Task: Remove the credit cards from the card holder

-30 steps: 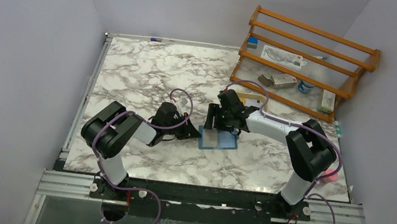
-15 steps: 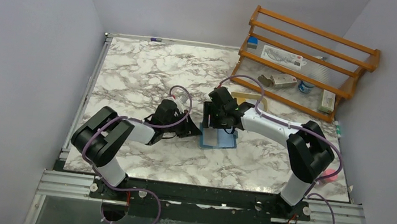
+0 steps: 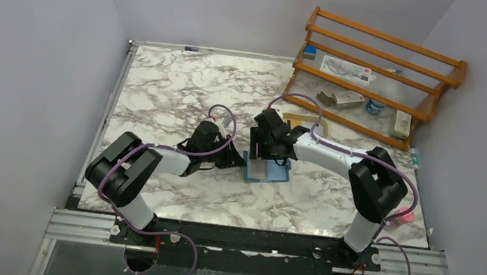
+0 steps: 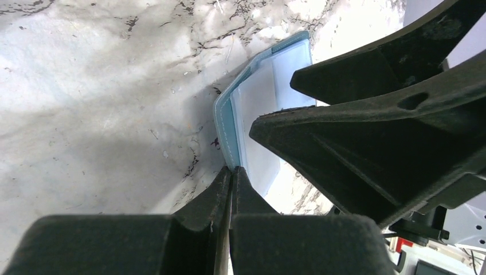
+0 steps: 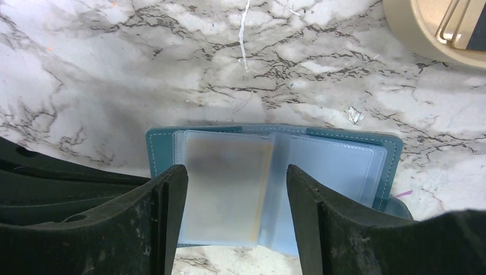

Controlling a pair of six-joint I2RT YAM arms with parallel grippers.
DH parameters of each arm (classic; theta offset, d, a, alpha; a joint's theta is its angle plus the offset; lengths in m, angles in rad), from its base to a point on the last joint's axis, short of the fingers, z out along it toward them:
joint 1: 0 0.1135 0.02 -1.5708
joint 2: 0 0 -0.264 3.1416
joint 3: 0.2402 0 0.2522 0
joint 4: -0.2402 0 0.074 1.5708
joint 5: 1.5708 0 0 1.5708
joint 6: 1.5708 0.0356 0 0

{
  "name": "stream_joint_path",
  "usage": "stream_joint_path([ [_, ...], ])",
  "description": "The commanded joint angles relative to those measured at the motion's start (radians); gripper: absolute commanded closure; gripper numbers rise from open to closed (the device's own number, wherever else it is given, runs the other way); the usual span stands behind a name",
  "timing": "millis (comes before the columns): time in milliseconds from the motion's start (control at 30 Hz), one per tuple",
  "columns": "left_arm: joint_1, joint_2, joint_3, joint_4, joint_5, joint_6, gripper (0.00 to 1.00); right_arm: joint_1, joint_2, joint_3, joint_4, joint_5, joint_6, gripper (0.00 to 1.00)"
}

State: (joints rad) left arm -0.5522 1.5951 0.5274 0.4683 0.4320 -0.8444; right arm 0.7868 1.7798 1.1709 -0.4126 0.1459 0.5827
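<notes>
— Why are the left fingers [image 4: 239, 186] pressed together at the card holder's [image 5: 344, 166] edge?
— Seemingly pinning it flat at the bench's [image 3: 163, 85] middle, while the right fingers [image 5: 172, 212], apart, straddle the yellowish card [image 5: 226, 189].

obstacle: left gripper [image 3: 237, 163] at card holder [image 3: 268, 174] edge; free: far table [image 3: 163, 85]

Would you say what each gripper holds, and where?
Right gripper: open, nothing held. Left gripper: shut at the edge of the teal folding card holder; grip unclear.
</notes>
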Motion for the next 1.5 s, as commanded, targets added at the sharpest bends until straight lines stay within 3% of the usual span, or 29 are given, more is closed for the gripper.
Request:
stream_joint_path([
  [0, -0.005, -0.024, 0.006, -0.012, -0.022, 0.023, 1.00, 0.009, 0.033, -0.031, 0.014, 0.008, 0.010, 0.31],
  [467, -0.014, -0.017, 0.021, -0.037, -0.037, 0.042, 1.00, 0.026, 0.000, -0.025, 0.102, -0.061, -0.020, 0.32],
  [1133, -0.015, -0.033, 0.029, -0.079, -0.057, 0.054, 1.00, 0.061, 0.063, -0.004, -0.028, 0.167, -0.078, 0.31],
  [1467, -0.015, -0.040, 0.028, -0.102, -0.070, 0.060, 1.00, 0.046, 0.017, -0.063, -0.027, 0.191, -0.081, 0.30],
])
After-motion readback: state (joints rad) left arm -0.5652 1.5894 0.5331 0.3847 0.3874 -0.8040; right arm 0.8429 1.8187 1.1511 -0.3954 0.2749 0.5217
